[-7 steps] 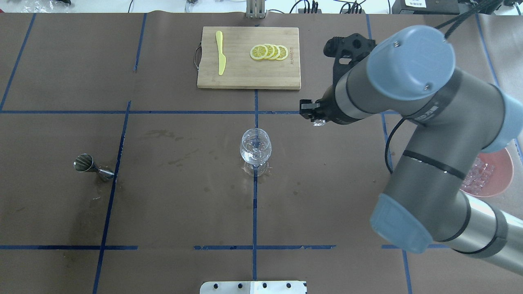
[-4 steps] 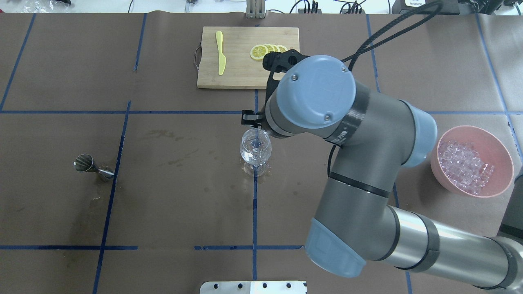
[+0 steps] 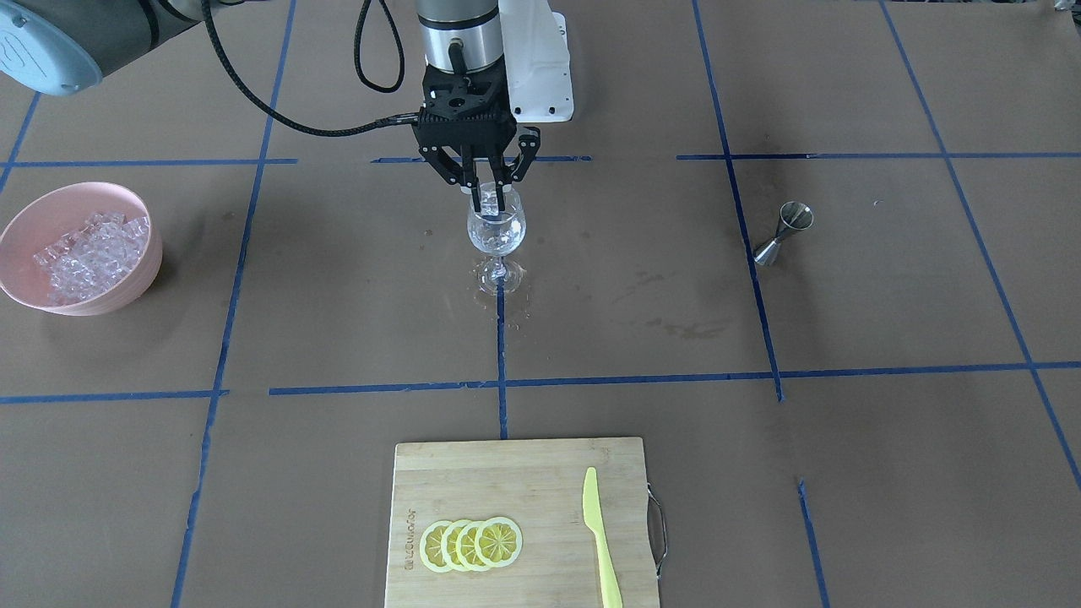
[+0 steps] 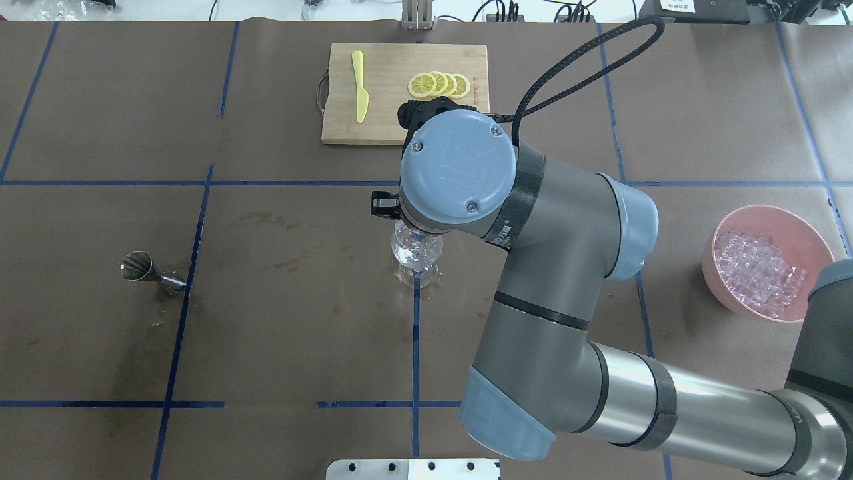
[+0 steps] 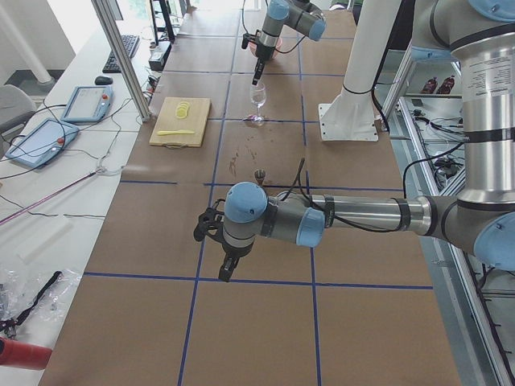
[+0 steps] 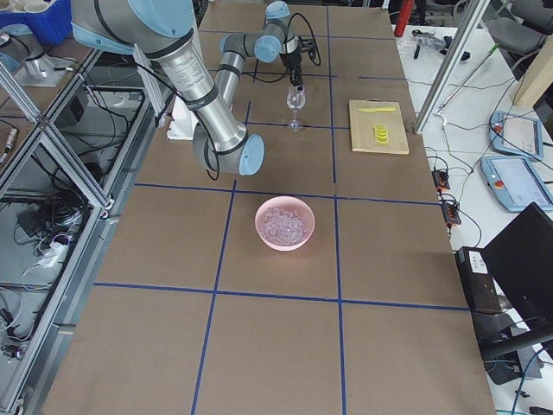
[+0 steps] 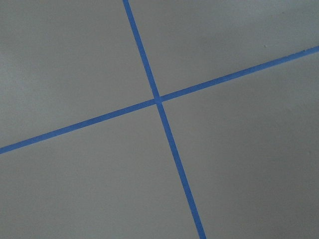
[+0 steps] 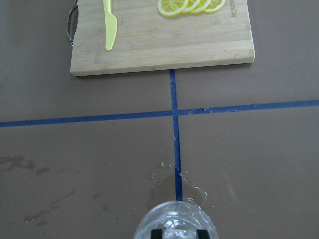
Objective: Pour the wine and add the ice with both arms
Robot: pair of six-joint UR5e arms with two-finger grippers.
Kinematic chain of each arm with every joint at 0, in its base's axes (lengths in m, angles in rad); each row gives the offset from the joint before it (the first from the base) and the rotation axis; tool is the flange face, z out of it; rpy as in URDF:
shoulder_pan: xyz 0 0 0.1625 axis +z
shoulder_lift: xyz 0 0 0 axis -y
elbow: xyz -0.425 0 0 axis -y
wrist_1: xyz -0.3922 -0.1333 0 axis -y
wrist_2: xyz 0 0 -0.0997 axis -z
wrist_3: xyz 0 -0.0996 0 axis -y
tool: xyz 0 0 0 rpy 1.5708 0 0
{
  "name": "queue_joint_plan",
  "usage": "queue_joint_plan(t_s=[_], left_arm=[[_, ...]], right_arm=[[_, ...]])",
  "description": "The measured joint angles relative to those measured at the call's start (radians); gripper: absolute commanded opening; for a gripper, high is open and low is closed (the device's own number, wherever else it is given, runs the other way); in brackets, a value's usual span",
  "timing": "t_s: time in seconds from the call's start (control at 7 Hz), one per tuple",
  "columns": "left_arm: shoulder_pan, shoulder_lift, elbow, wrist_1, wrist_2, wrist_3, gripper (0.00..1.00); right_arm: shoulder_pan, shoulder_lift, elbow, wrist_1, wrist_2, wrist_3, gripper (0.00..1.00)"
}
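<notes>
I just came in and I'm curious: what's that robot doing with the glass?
The right arm's black gripper holds what looks like a clear ice cube at the mouth of the stemmed clear wine glass. More ice sits in the round pink bowl. The left gripper hangs apart over the brown table.

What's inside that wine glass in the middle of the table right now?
The right gripper reaches into the wine glass, pinching a clear ice cube. Clear, glittery contents sit lower in the bowl; whether that is liquid or more ice cannot be told.
</notes>
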Motion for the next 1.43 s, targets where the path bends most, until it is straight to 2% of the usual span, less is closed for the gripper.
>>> queue_joint_plan(t_s=[0.29, 0.43, 0.57, 1.0, 1.43], left_arm=[[0.001, 0.000, 0.001, -0.001, 0.000, 0.000, 1.00], [0.001, 0.000, 0.002, -0.002, -0.001, 0.000, 1.00], [0.001, 0.000, 0.003, -0.002, -0.001, 0.000, 1.00], [0.001, 0.002, 0.005, -0.003, -0.001, 0.000, 1.00], [0.001, 0.004, 0.005, -0.003, -0.001, 0.000, 1.00]], right_arm=[[-0.014, 0.004, 0.004, -0.026, -0.001, 0.000, 0.25], [-0.021, 0.005, 0.004, -0.029, -0.001, 0.000, 0.54], [-0.026, 0.006, 0.005, -0.029, -0.001, 0.000, 1.00], [-0.029, 0.005, 0.011, -0.030, 0.001, -0.001, 1.00], [-0.007, -0.010, 0.090, -0.076, 0.019, -0.014, 1.00]])
